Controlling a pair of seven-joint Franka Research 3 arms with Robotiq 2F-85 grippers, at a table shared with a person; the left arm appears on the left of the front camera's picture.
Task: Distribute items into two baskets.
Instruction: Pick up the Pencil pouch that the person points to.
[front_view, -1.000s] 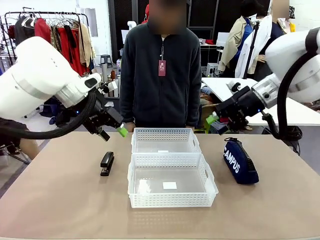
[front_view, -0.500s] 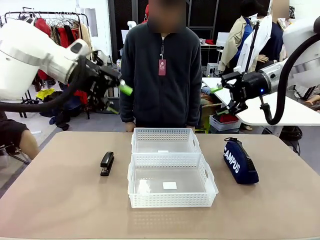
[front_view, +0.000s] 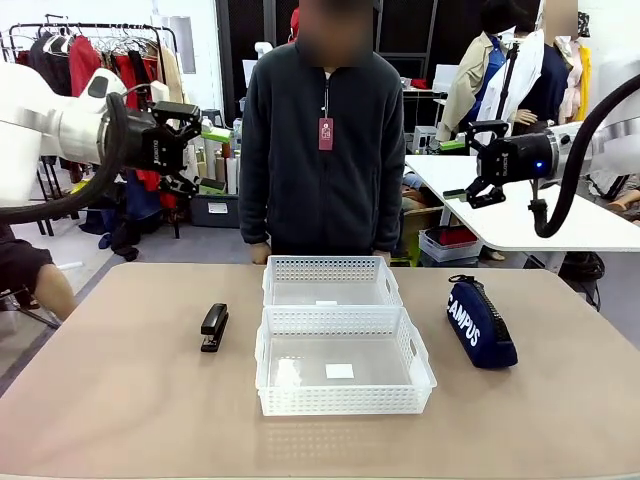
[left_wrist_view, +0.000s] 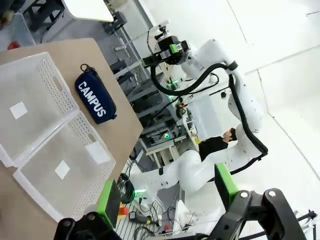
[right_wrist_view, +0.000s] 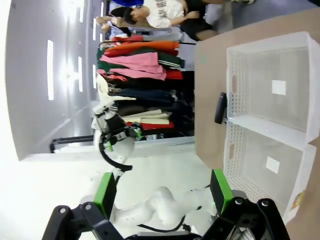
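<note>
Evidently the opening step, nothing sorted yet. Across the tan table (front_view: 120, 400), touching at centre: two shallow white lattice-sided plastic trays, far basket (front_view: 332, 266) behind near basket (front_view: 340, 397), both bare but for small white patches, perhaps labels. High above and well apart from everything: left gripper (front_view: 212, 158) and right gripper (front_view: 458, 168), jaws spread wide, gripping nothing. Just right of the baskets, lying flat: navy soft zip pouch (front_view: 482, 322) lettered "CAMPUS". Just left: small black stapler (front_view: 214, 326). Next, probably: lower each gripper over its nearer item, straddle, pinch.
</note>
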